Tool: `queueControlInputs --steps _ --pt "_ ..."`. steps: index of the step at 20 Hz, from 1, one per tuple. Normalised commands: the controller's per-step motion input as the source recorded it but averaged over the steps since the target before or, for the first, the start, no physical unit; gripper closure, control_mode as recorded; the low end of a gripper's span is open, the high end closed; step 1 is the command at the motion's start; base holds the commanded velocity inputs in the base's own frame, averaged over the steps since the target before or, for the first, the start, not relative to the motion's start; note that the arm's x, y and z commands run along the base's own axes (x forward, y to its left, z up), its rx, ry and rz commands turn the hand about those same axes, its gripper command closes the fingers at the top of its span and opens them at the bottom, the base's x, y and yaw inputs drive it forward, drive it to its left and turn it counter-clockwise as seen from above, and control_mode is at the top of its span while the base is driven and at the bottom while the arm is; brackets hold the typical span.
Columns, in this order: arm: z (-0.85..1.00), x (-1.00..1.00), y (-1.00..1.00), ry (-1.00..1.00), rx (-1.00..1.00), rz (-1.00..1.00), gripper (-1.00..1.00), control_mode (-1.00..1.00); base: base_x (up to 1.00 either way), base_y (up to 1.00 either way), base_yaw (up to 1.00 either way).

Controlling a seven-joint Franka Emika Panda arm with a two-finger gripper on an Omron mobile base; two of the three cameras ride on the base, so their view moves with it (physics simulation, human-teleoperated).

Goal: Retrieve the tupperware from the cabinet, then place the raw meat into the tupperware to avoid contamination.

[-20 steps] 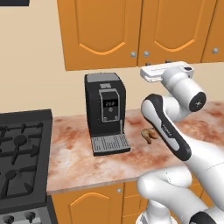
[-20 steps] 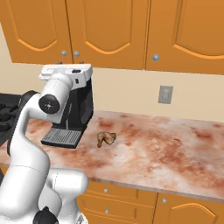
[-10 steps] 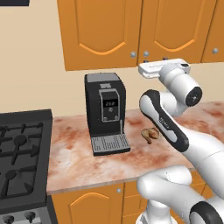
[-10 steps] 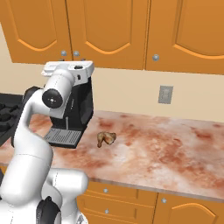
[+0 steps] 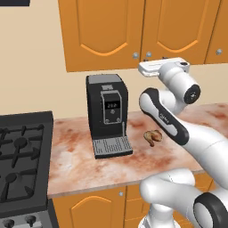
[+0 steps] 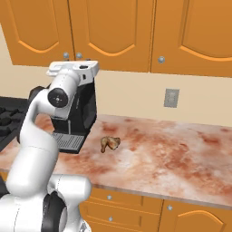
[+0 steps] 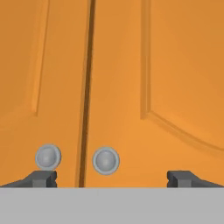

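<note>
Gripper: the gripper (image 7: pixel 111 178) is standing wide open, its two dark fingertips (image 7: pixel 41 178) spread far apart at the bottom of the hand view; it is holding nothing and touching nothing.
Gripper aim: it is facing the closed doors of the cabinet (image 7: pixel 131 78), with the dark seam between the doors and the two knobs lying between the fingertips.
Knobs: the left knob (image 7: pixel 47 156) is sitting just above the left fingertip; the right knob (image 7: pixel 106 160) is sitting just right of the seam, well apart from the right fingertip.
Arm: the white hand is being held up high in front of the cabinet's lower edge, to the right of the coffee machine (image 5: pixel 108 115), as the left base view is showing.
Cabinet: both arched-panel doors (image 5: pixel 103 33) are staying shut, hanging over the worktop (image 6: pixel 172 154).
Raw meat: the raw meat (image 6: pixel 110 143) is lying on the marbled worktop, just beside the coffee machine's drip tray and apart from it; in the left base view the raw meat is fully showing just left of the arm's forearm.
Tupperware: I cannot tell where it is; the doors are hiding the cabinet's inside.
Stove: a black stove (image 5: pixel 20 164) is sitting to the left of the coffee machine.
</note>
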Motion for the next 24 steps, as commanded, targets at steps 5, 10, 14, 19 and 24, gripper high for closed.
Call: queueControlInputs --steps 5,10,14,19,24 --pt "0.0 0.23 0.05 0.0 0.0 0.0 -1.0 -1.0 0.0 0.0 0.0" --pt "0.0 0.26 0.04 0.0 0.0 0.0 -1.0 -1.0 0.0 0.0 0.0" --pt "0.0 0.26 0.02 0.0 0.0 0.0 -1.0 -1.0 0.0 0.0 0.0" --pt "0.0 0.26 0.02 0.0 0.0 0.0 -1.0 -1.0 0.0 0.0 0.0" --pt "0.0 0.24 0.03 0.0 0.0 0.0 1.0 -1.0 0.0 0.0 0.0"
